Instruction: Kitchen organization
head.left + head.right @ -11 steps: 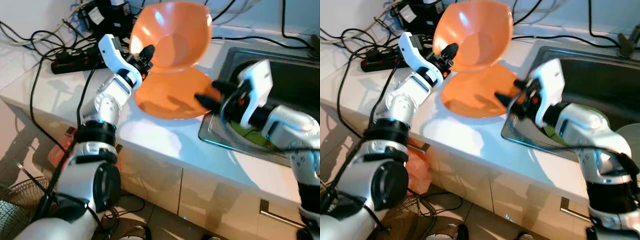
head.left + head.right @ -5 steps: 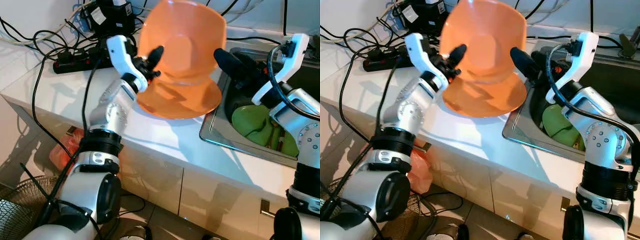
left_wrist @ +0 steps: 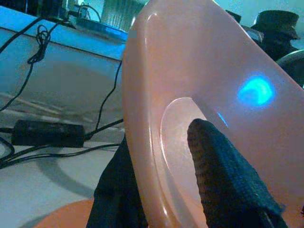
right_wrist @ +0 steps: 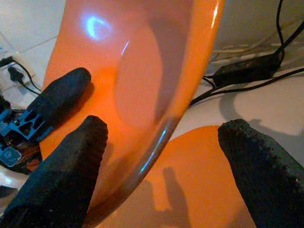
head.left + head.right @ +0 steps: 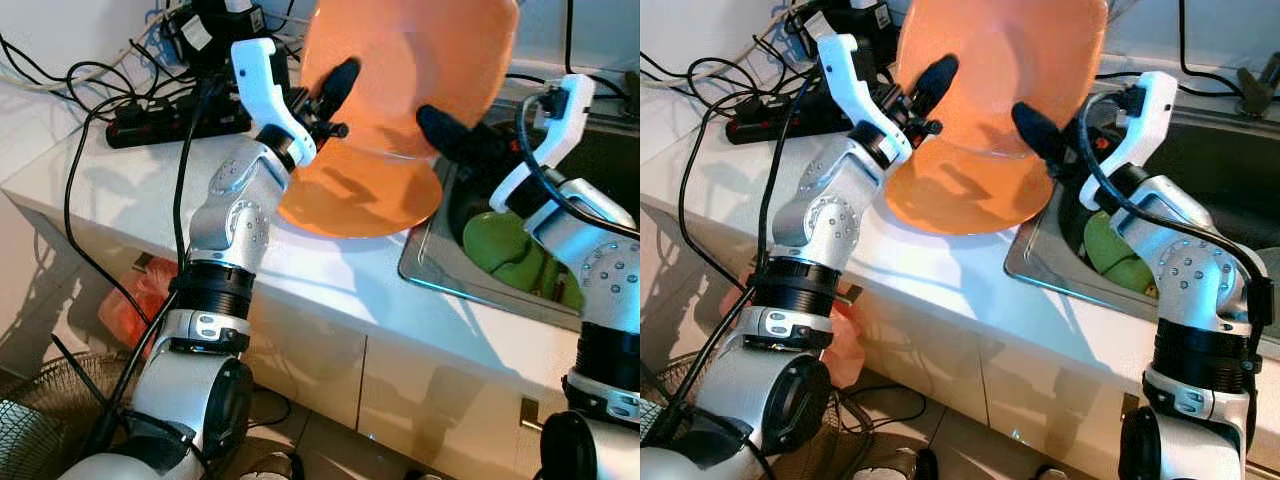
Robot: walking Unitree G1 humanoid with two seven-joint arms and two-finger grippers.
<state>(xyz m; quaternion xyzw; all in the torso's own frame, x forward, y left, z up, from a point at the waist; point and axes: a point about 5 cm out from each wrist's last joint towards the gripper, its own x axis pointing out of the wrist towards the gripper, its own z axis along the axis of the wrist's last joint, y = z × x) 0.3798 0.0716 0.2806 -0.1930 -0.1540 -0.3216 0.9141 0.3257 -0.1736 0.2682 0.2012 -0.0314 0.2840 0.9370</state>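
Firmly clamped left gripper (image 5: 330, 100), orange bowl (image 5: 420, 70)

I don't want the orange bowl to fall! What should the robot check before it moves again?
1. Left claw pinching the raised orange bowl: ok, its rim sits between the fingers.
2. Right claw closed on the bowl: not ok, fingers are spread around its edge.
3. Orange plate resting on the counter: ok.
4. Cables away from the bowl: ok.
5. Green item in the sink: cannot tell what it is.
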